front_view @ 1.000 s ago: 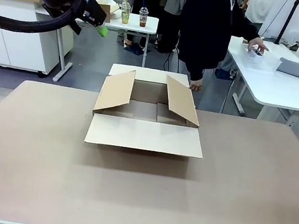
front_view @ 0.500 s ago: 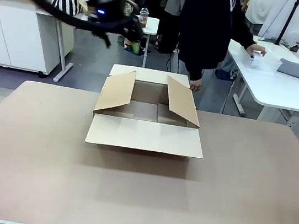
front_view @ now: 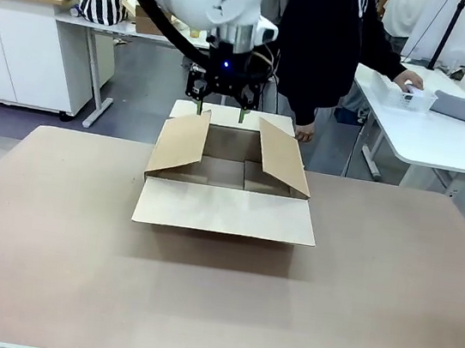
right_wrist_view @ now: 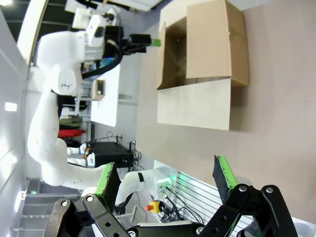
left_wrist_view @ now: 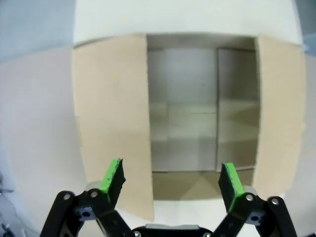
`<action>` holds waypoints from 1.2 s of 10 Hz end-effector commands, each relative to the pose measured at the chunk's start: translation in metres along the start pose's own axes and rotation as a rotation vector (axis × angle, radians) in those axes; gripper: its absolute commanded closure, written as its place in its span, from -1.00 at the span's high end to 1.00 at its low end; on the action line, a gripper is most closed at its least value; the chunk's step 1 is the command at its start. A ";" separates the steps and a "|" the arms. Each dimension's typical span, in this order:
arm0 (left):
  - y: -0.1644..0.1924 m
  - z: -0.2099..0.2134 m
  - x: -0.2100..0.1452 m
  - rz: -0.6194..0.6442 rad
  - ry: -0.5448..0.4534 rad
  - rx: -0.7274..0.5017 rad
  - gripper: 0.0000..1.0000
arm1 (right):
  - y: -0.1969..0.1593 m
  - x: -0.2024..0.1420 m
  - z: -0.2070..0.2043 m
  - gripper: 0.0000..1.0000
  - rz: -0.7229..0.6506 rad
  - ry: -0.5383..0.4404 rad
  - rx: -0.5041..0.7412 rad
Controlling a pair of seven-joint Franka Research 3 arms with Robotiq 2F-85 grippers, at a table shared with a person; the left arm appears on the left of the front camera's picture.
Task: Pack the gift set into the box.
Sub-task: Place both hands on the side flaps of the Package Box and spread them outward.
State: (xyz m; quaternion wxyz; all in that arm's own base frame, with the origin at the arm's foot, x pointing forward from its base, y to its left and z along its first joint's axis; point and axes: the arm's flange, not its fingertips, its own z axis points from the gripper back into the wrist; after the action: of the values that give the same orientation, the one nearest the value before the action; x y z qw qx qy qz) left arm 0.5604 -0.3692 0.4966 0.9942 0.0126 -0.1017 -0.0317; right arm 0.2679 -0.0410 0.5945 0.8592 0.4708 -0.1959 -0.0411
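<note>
The box (front_view: pixel 228 192) stands on the desk (front_view: pixel 213 310), toward the far side and about in the middle of its width. All four top flaps are open: the two side flaps stand up at a slant, and the near and far flaps lie folded outward. In the left wrist view the inside is empty; only the folded bottom panels show. No gift set is visible on the desk.

The left claw (front_view: pixel 221 110) hangs over the far edge of the box, pointing down, with its green pads spread wide and nothing between them. The right claw (right_wrist_view: pixel 165 178) is not in the front view; its own camera shows it wide open and empty too, well away from the box.

The box is corrugated cardboard, so I judge it light and rather stiff in the walls, but the flaps bend easily at their creases. Because it is empty, it will probably slide on the smooth desk if something pushes it from the side. It is much too wide for one claw to span. A hold seems possible only on a thin edge, such as the rim of a slanted side flap (left_wrist_view: pixel 111 118), and the pinch should be gentle, since hard pressure would dent the cardboard.
</note>
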 end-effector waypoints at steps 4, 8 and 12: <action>0.007 -0.052 -0.010 0.016 0.050 0.285 1.00 | 0.001 0.002 -0.001 1.00 0.022 -0.002 0.024; 0.014 -0.074 -0.013 0.048 0.057 0.314 1.00 | 0.001 0.002 -0.001 1.00 0.022 -0.002 0.024; 0.025 -0.075 -0.014 0.057 0.041 0.367 1.00 | 0.001 0.002 -0.001 1.00 0.022 -0.002 0.024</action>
State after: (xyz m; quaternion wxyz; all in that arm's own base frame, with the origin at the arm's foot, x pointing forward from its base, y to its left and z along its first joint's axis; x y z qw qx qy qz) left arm 0.5716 -0.3503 0.4209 0.9833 0.1683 -0.0693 0.0015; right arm 0.2680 -0.0410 0.5945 0.8592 0.4708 -0.1959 -0.0409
